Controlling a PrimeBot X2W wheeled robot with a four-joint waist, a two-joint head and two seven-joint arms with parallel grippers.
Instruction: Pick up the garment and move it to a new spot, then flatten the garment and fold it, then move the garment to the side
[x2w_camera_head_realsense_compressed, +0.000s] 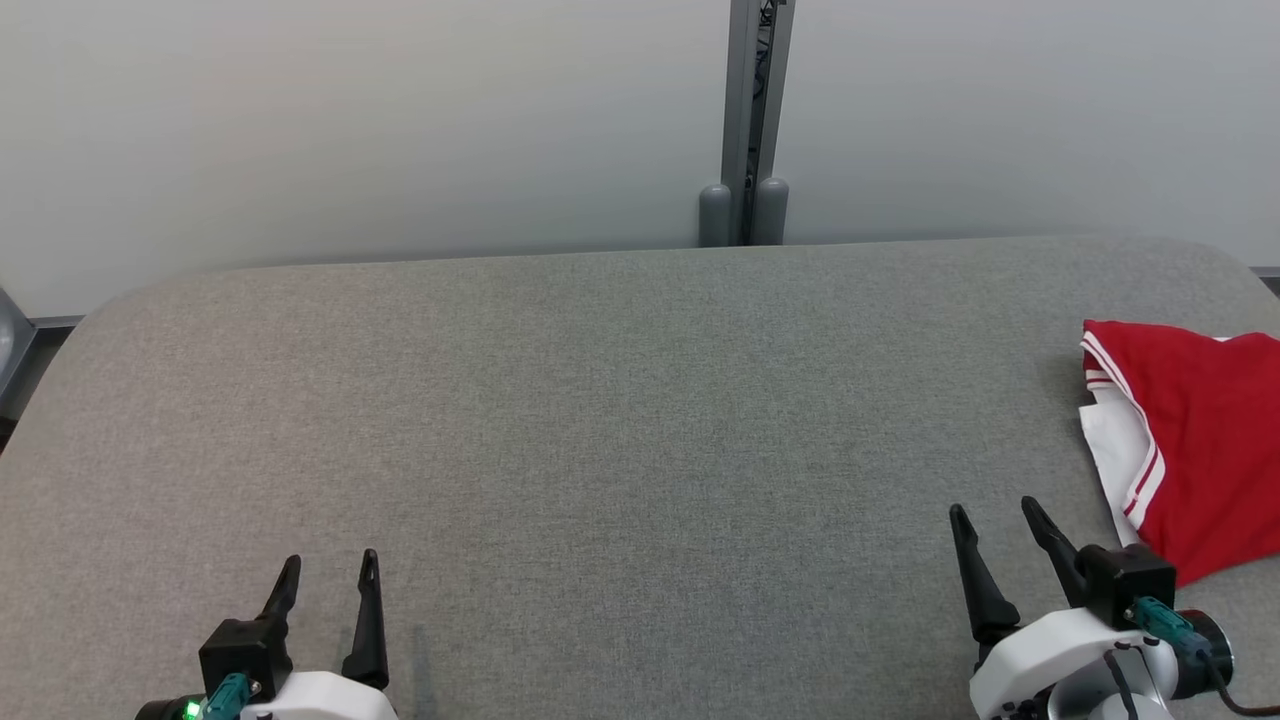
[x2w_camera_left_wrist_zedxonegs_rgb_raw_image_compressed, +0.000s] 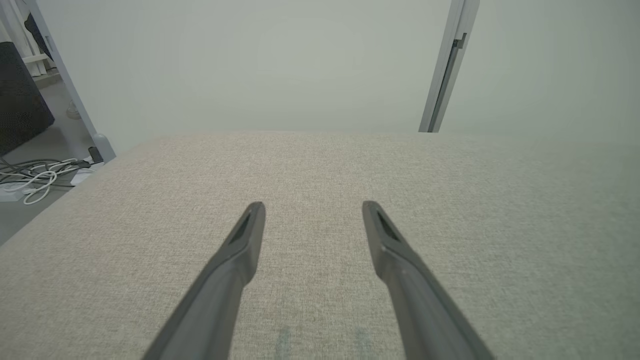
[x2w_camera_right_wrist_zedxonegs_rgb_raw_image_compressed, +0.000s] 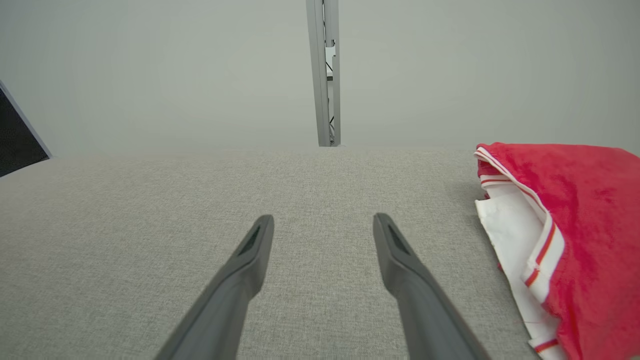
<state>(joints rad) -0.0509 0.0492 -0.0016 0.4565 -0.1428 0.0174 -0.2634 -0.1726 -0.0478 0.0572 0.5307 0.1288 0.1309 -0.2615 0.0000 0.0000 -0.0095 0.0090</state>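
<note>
Spread wide and gripping nothing at left jaws and right jaws alike, fingers (x2w_camera_right_wrist_zedxonegs_rgb_raw_image_compressed: 250, 260) pointing straight ahead over bare grey surface (x2w_camera_head_realsense_compressed: 600, 400). Just right of the right jaws and slightly ahead, clear of them: red garment (x2w_camera_head_realsense_compressed: 1200, 440) with white striped trim, loosely doubled over (equally fitting a bundle awaiting pick-up or one folded and set aside, so no telling which step). Held low and drawn back, left arm (x2w_camera_head_realsense_compressed: 320, 695) and right arm (x2w_camera_head_realsense_compressed: 1060, 650).

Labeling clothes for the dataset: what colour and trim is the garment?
Red garment with white panels and red-striped white trim; shows best in the right wrist view.
</note>
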